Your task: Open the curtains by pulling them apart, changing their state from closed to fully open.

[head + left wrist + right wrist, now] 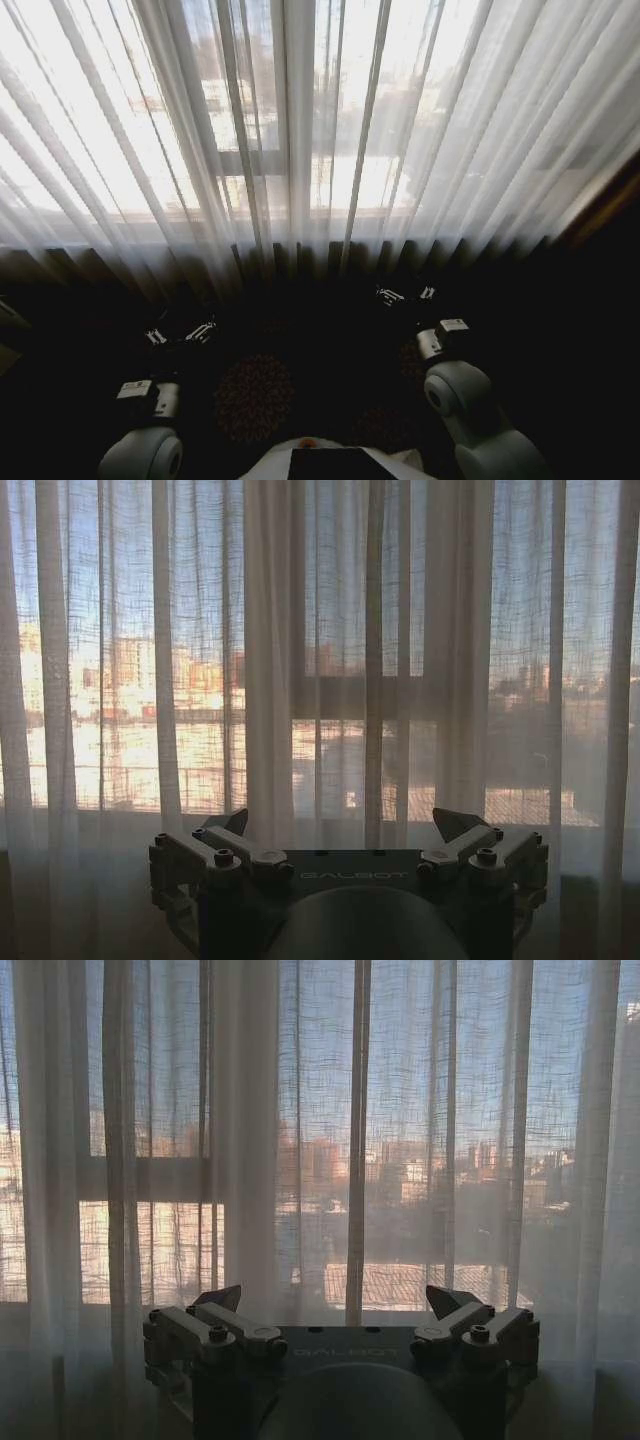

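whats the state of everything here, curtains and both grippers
curtains: closed, panels meeting at the middle, hanging across the whole window.
left gripper: open, held low in front of the curtains, not touching the fabric.
right gripper: open, held low in front of the curtains, a little nearer the fabric, not gripping it.

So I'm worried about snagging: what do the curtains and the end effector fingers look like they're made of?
The curtains look like thin sheer woven fabric, matte white: buildings show through and a fine weave grid is visible, so they could catch. The left end effector and right end effector, both open and short of the cloth, have fingers that look like hard dark plastic or metal with pointed tips; which one is unclear.
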Robot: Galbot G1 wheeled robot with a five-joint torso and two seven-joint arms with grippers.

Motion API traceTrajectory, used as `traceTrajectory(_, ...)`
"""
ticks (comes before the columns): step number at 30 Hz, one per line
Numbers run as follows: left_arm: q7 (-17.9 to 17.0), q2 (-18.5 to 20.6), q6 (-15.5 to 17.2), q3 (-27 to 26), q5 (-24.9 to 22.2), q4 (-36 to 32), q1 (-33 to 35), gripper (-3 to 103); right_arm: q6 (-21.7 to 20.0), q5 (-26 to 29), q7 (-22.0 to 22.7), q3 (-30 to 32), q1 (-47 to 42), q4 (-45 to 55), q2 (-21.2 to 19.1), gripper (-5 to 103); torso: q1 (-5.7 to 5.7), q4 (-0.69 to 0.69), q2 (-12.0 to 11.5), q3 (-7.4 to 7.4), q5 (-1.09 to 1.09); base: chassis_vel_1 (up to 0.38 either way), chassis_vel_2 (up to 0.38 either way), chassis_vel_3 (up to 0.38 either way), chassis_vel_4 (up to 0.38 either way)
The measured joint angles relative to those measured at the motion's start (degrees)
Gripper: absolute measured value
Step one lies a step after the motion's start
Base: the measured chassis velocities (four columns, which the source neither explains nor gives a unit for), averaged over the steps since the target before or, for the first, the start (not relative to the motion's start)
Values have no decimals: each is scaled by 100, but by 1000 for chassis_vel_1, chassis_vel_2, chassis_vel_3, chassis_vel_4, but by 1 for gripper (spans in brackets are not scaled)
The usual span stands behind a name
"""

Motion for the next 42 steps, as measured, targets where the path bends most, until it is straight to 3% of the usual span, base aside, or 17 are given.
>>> traceTrajectory(12,2,14,-46,-29,2,13,22,100,9,-25,-22,-44,-21,-11,34,100,3,0,-1,2,-1,-144,199,146,-203)
traceTrajectory(29,6,-12,-228,-39,41,111,28,100,35,-165,-23,-158,-37,-57,72,100,-2,0,0,-2,3,-297,365,305,-373)
traceTrajectory(30,4,-20,-257,-44,46,127,20,100,62,-195,-23,-175,-37,-64,78,100,1,0,0,0,-7,-301,339,381,-337)
traceTrajectory(35,3,-72,-325,-37,69,167,34,100,147,-314,-23,-198,-54,-108,83,100,1,1,0,0,2,-279,370,283,-358)
traceTrajectory(42,3,-123,-411,-28,97,209,46,100,167,-201,-21,-238,-63,-108,77,100,10,0,-4,3,0,-191,180,184,-179)
